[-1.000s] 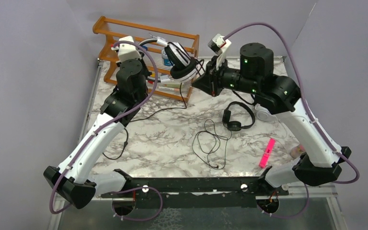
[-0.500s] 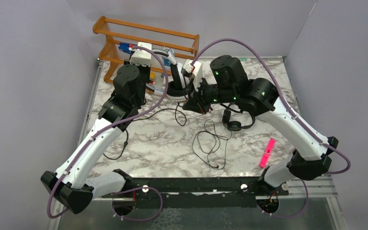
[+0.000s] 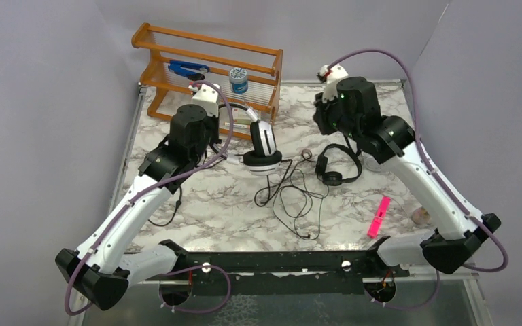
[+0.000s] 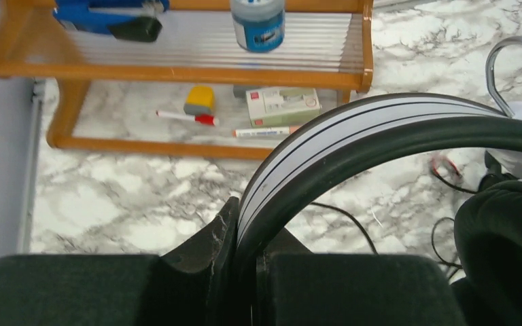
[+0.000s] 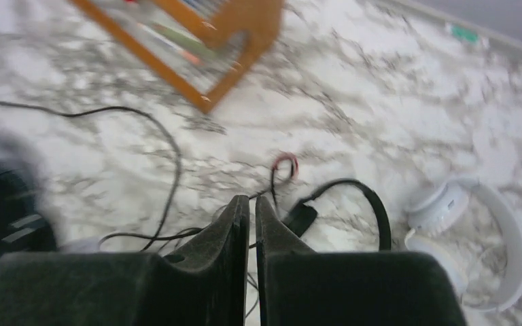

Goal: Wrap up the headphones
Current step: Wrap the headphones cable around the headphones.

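My left gripper is shut on the headband of the white headphones with black ear pads. It holds them upright, with the lower ear cup well above the table near the centre. In the left wrist view the gripper clamps the white and black band. Their black cord lies in loose loops on the marble. My right gripper is shut and empty above the small black headphones, which lie right of centre in the top view. The all-white headphones lie further right.
A wooden rack stands at the back left, with a blue tool and a small bottle on top and pens below. A pink marker lies front right. Another black cord trails beside my left arm.
My left arm has brought the white and black headphones lower, still well above the table. My right gripper has drawn back to the rear right, away from them.
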Robot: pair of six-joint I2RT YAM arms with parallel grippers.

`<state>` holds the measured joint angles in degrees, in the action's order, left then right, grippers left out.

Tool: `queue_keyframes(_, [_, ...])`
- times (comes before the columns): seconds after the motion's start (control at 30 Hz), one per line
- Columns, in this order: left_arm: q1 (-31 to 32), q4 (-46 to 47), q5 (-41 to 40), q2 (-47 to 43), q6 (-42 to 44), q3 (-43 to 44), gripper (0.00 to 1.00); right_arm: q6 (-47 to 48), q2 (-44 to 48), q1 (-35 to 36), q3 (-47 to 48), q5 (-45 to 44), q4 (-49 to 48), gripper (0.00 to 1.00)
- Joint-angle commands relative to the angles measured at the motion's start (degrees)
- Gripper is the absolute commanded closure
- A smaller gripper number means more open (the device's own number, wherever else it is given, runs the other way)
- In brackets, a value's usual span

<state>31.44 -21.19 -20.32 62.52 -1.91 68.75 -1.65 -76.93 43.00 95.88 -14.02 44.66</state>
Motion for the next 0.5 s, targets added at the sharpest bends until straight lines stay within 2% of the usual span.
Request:
queue_keyframes(0.0, [-0.5,-7.2,0.0,-4.3,-16.4,6.2,1.0,-6.9,-1.2,-14.5,-14.6,16.3,-6.9,0.89])
queue_keyframes(0.1, [-0.6,-14.1,-1.0,-1.6,-21.0,12.2,1.0,-8.4,-1.0,-14.7,-24.2,33.2,-13.9,0.89])
queue_keyframes(0.17, [-0.7,-17.4,-0.5,0.8,-21.5,16.0,1.0,-11.3,-0.4,-14.7,-28.8,39.8,-18.4,0.88])
queue_keyframes(0.23, [-0.7,-20.1,-0.8,3.0,-21.0,19.0,1.0,-12.9,0.8,-14.7,-30.4,42.8,-20.4,0.85])
queue_keyframes(0.33, [-0.8,-20.8,-3.2,4.5,-18.8,20.1,1.0,-11.7,2.6,-14.7,-28.1,41.4,-18.3,0.68])
queue_keyframes(0.47, [-0.8,-20.7,-6.8,7.0,-14.2,19.1,1.0,-10.1,5.5,-14.7,-23.1,28.3,-12.0,0.42])
